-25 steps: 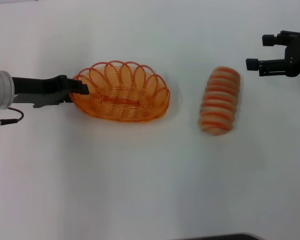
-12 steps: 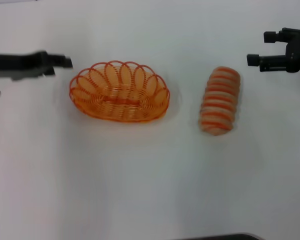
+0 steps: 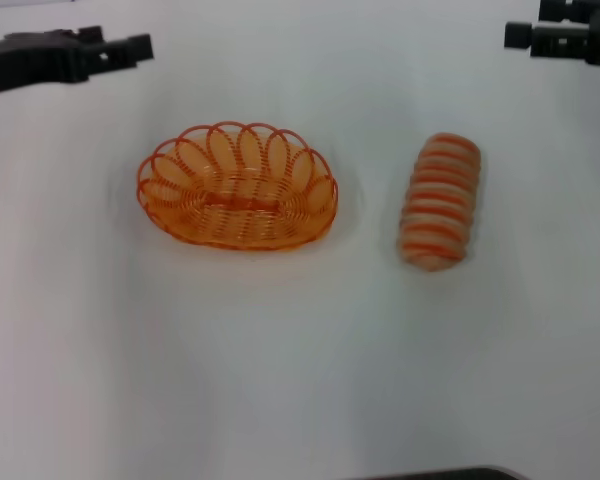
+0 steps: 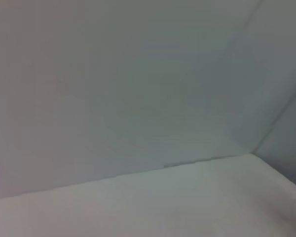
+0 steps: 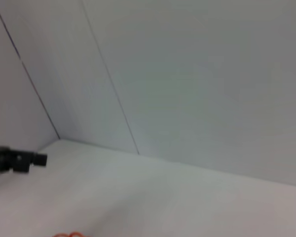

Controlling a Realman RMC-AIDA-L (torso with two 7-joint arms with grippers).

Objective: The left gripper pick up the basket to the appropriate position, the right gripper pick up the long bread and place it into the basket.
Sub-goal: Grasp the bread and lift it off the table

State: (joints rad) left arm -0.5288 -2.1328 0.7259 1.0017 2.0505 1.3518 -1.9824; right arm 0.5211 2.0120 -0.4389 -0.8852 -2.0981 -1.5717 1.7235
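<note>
The orange wire basket (image 3: 237,185) stands on the white table, left of centre, with nothing in it. The long bread (image 3: 439,201) lies to its right, apart from it, lengthwise toward the back. My left gripper (image 3: 125,40) is at the far back left, open and empty, well away from the basket. My right gripper (image 3: 525,22) is at the far back right, open and empty, behind the bread. The right wrist view shows the left gripper (image 5: 19,160) far off and a sliver of the basket rim (image 5: 69,234). The left wrist view shows only table and wall.
The white table (image 3: 280,380) runs to pale walls at the back (image 5: 187,74). A dark edge (image 3: 440,473) shows at the bottom of the head view.
My left gripper has let go of the basket's left rim and drawn back to the far left corner. My right gripper has also moved back. Basket and bread stay put.
</note>
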